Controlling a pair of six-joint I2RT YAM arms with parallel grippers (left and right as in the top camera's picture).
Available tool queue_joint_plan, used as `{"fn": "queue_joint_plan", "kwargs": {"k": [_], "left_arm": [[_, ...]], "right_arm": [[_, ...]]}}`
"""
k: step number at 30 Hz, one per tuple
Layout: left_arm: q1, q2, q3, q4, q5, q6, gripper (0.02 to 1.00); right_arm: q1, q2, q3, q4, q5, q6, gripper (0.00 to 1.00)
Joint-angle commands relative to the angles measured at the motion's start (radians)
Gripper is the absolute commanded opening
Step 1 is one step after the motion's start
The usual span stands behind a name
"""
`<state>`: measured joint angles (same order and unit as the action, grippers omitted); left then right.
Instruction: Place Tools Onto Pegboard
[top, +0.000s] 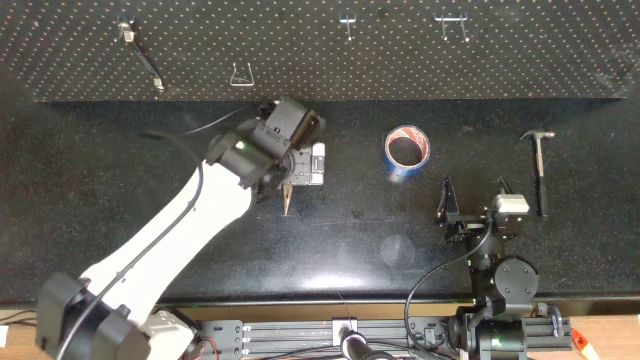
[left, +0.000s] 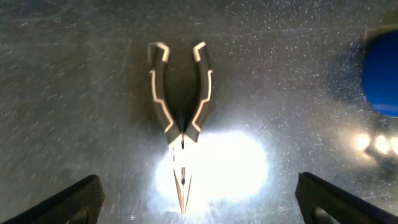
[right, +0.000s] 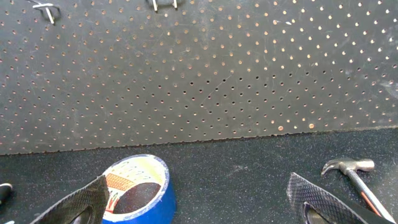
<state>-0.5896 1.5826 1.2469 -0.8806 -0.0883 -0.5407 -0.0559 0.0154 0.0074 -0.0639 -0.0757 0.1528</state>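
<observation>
Here we hang our left gripper (left: 198, 200), fingers spread, over the black-handled steel needle-nose pliers (left: 181, 118) (lying flat), ready to straddle them.

Overhead view, left wrist downward, right facing pegboard (right: 199, 74)

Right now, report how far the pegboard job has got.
Done: one slim dark tool hangs on the perforated pegboard. In hand: the open left gripper hovers over the black-handled needle-nose pliers. Left: those pliers, the blue tape roll and the steel-headed hammer lie on the table.
</observation>
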Motion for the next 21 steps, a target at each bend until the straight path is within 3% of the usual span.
{"fn": "queue_joint_plan", "kwargs": {"k": [1,21], "left_arm": [[0.074,0.056,0.024,0.02,0.082,0.087,0.996],[0.113,0.24,0.024,0.164,0.074,0.069,0.996]], "right_arm": [[0.007,-0.005,-0.003,-0.005,0.009,0.011,0.932],[0.007,-0.005,-0.003,-0.005,0.009,0.011,0.932]]}}
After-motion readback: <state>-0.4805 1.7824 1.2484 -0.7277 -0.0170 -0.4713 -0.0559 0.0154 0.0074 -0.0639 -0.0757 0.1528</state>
